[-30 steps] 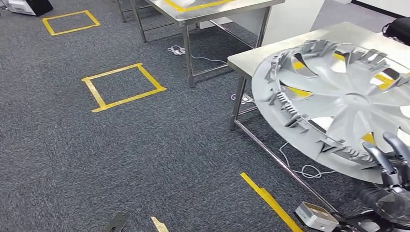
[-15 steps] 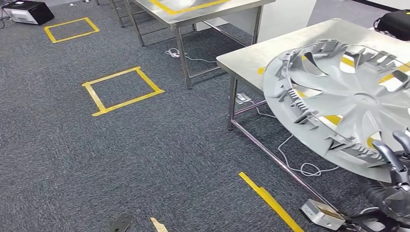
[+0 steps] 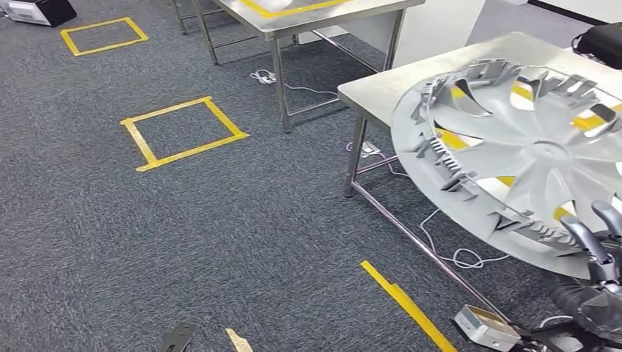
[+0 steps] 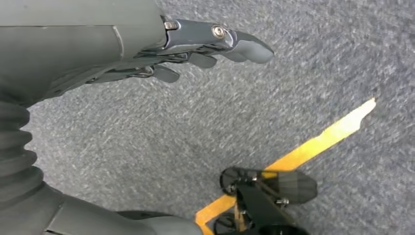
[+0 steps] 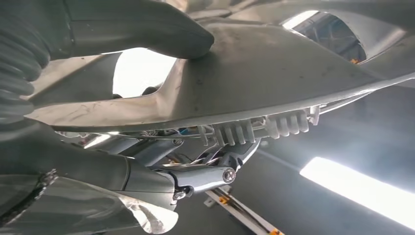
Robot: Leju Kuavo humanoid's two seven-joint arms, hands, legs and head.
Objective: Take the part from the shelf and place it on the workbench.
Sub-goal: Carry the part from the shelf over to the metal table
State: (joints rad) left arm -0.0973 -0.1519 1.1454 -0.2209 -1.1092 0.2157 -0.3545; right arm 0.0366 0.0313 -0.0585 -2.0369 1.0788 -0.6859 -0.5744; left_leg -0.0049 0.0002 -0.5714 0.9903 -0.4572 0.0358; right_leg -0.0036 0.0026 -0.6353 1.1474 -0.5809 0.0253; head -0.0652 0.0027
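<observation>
Head view shows the right hand holding the part, a big grey wheel cover, by its near edge. The dark fingers curl up over the rim. From the right wrist view, the thick thumb presses on one face of the part and the fingers sit under it, so the rim is pinched between them.

The part hangs in the air, tilted, above the near corner of the workbench. It is not yet lying on the bench top.

The left hand hangs over the carpet with its fingers straight and loosely apart, holding nothing.

What could go wrong? The part is wide and only one edge is held, so it could tip or slip out of the pinch. Its far side could bump the bench edge if it comes down too low too soon. If it is let go too near the corner, it might slide off onto the floor, where cables lie
</observation>
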